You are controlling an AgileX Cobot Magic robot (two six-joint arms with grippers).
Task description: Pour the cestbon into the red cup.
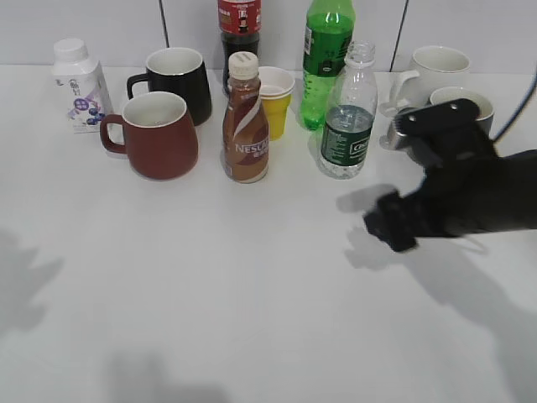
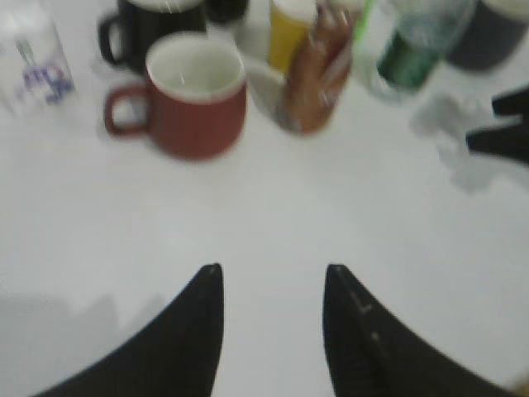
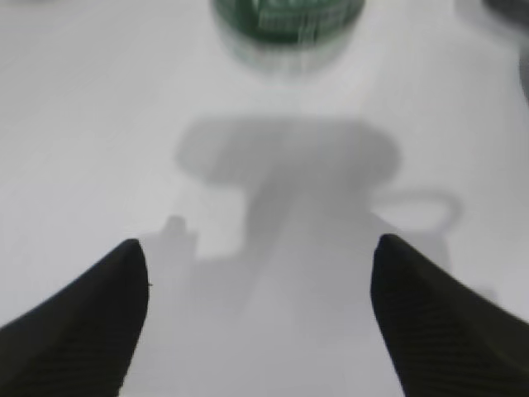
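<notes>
Drawing back toward the right at the near side of the table [image 1: 210, 302]: right gripper [image 1: 394, 225], fingers spread wide with nothing between them, sitting low over bare tabletop just short of the cestbon [image 1: 347, 113]. Showing in the right wrist view as two dark fingertips [image 3: 99, 306] far apart, with the bottle's green label blurred at the top edge, so aimed roughly at it but no longer around it. Hanging back on the left side, out of the exterior view: left gripper [image 2: 271, 285], also parted and empty, looking toward the red cup [image 2: 197, 95]. Standing upright and uncapped in the middle row: cestbon, right of the brown Nescafe bottle [image 1: 245, 122], just in front of the taller green soda bottle [image 1: 325, 59], with a grey mug [image 1: 466, 105] near on its right. Resting well apart to the left, beyond the Nescafe bottle: red cup, mouth up, seemingly empty. Judging the step as withdrawal after release, pour over. Advising: closing empty, moving away and leaving the bottle standing, since an uncapped soft bottle likely spills. Watching clearance to the soda bottle behind and the grey mug beside. Farther back: black mug [image 1: 178, 80], yellow cup [image 1: 275, 101], white mug [image 1: 436, 67], small white bottle [image 1: 80, 84].
</notes>
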